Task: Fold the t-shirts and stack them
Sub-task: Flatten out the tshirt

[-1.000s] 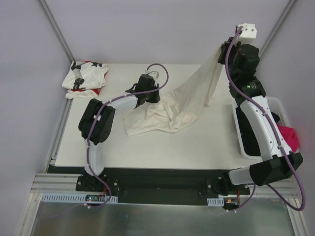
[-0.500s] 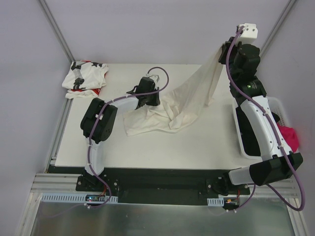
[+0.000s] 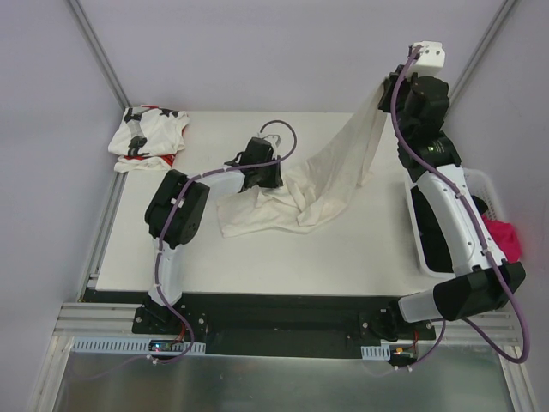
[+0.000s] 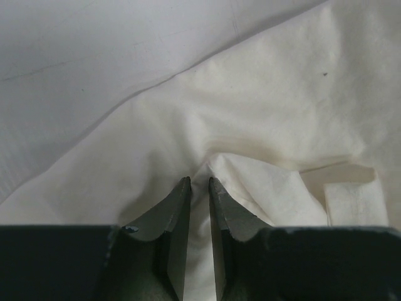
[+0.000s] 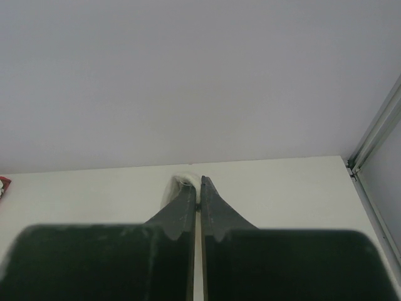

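Note:
A large cream-white t-shirt hangs in a long sheet from my right gripper. That gripper is raised high at the back right and is shut on the shirt's upper edge. A small tuft of the cloth shows beside its fingertips. The shirt's lower part lies crumpled on the table. There my left gripper is pressed into the cloth. Its jaws stand a narrow gap apart, pinching a raised fold of the cream cloth. The star-print t-shirt lies bunched at the table's back left corner.
A white perforated basket stands at the table's right edge, behind my right arm, with a pink cloth in it. Grey walls and metal frame posts close in the back and sides.
My left arm has lowered a little further into the crumpled shirt, and its jaws have narrowed on the fold. The right gripper still holds the shirt up high.

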You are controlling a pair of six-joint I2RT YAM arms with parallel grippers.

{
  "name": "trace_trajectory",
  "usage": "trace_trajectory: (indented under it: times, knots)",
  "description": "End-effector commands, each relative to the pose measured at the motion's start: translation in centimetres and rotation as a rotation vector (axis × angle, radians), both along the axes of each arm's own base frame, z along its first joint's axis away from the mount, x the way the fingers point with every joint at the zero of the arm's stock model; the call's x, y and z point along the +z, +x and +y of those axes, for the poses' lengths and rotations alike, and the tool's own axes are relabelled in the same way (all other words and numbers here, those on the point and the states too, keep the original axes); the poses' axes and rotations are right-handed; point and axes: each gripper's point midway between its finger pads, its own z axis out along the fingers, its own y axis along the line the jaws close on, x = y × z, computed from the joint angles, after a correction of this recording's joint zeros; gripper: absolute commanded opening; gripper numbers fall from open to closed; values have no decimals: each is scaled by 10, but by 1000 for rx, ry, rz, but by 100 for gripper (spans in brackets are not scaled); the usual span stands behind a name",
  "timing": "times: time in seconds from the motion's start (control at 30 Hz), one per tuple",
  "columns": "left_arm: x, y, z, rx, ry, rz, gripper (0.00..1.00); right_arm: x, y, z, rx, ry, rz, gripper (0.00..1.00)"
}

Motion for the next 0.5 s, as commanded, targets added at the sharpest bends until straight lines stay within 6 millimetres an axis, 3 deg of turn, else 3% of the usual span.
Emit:
trace_trajectory:
  times: [0.0,0.17,0.23,0.47]
  knots:
    - [17,6,-20,-28,-59,-27,17,36,0,-3,-1,48,-106,1]
    - [16,4,-24,-34,-66,-21,13,32,3,-2,-3,47,-97,1]
    - [15,3,-25,-34,-68,-17,0,31,4,-2,-4,50,-96,1]
    - [16,-5,-33,-56,-76,-9,0,29,7,-1,-2,51,-90,1]
